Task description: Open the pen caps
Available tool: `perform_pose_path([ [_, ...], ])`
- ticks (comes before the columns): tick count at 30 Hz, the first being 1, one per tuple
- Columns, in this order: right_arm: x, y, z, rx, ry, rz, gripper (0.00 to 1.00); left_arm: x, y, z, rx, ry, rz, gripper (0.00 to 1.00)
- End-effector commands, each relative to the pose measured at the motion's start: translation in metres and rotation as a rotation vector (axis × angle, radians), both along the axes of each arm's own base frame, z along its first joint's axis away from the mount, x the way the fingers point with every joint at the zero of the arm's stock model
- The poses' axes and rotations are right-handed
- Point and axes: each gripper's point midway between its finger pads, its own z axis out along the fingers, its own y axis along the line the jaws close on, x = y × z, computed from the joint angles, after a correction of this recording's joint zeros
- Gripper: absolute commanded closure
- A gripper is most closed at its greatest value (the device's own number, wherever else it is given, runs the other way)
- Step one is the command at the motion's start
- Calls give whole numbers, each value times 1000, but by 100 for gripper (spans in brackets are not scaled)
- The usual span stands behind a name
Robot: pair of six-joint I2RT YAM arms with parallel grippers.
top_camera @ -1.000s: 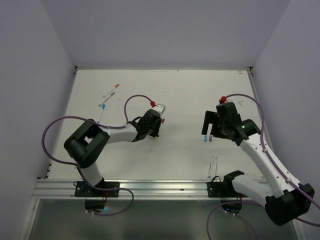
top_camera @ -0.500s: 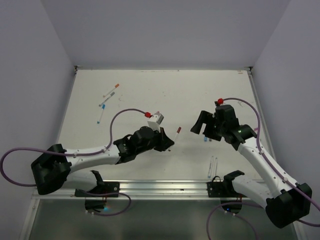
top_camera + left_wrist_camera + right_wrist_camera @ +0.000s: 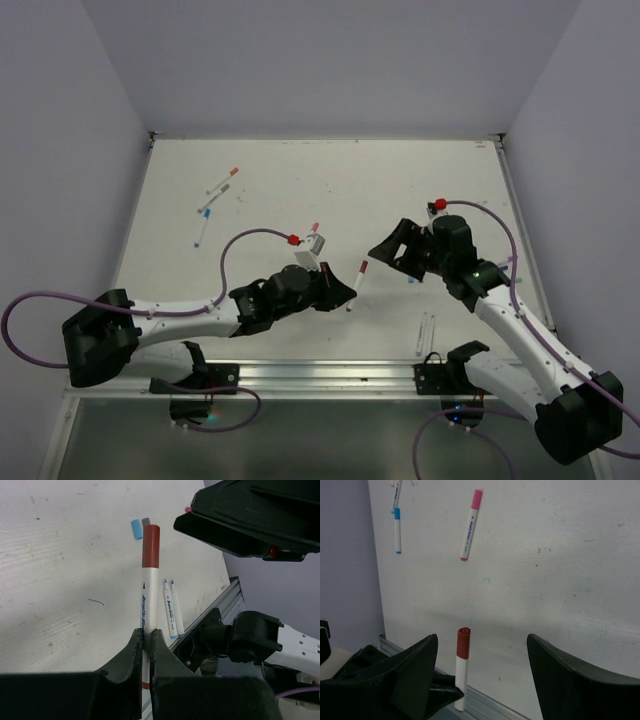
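- Table [image 3: 400, 180]: white top, scuffed with faint ink marks, seen beneath both grippers.
- Right gripper [image 3: 480, 647]: jaws are spread wide. The red cap is seen between them with clear gaps on both sides, and no contact is made. Nothing is held.
- Left gripper [image 3: 146, 632]: fingers are pinched narrow on the white barrel of the red-capped pen [image 3: 146, 605], gripped near its lower end. The pen is held off the table, with its capped end pointing away from the fingers toward the right gripper.
- Pink-capped pen [image 3: 471, 524]: lying on the table well beyond the right gripper's fingers, apart from both grippers.
- Blue-capped pen [image 3: 397, 530]: lying further out, to the left of the pink one in the right wrist view.
- Two uncapped pens [image 3: 170, 607]: lying side by side on the table, just right of the held barrel in the left wrist view.
- Red cap [image 3: 150, 546]: seated on the held pen, ahead of the left fingertips.
- Blue cap [image 3: 136, 528] and grey cap [image 3: 146, 522]: loose on the table, next to each other, beyond the red cap.
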Motion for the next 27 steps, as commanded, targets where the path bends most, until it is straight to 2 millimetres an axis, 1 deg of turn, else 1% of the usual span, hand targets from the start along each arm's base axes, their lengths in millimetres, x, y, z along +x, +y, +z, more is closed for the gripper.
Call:
perform_pose_path([
  [1, 3, 16, 7, 79, -23, 36, 25, 7, -10, 25, -70, -38, 22, 100],
  [5, 1, 24, 2, 88, -14, 56, 29, 7, -12, 27, -72, -43, 20, 100],
  [10, 1, 32, -1, 93, -13, 77, 31, 7, -15, 28, -71, -45, 16, 100],
  [18, -3, 43, -8, 113, -1, 106, 42, 7, -18, 27, -70, -47, 10, 100],
  [22, -4, 46, -12, 113, 6, 115, 43, 6, -20, 29, -71, -52, 6, 100],
  [24, -4, 46, -14, 113, 6, 115, 49, 6, -20, 30, -71, -53, 5, 100],
  [26, -4, 47, -14, 114, 7, 118, 58, 6, -20, 29, -69, -53, 3, 100],
  [27, -4, 47, -14, 115, 4, 121, 66, 5, -20, 28, -68, -52, 3, 100],
])
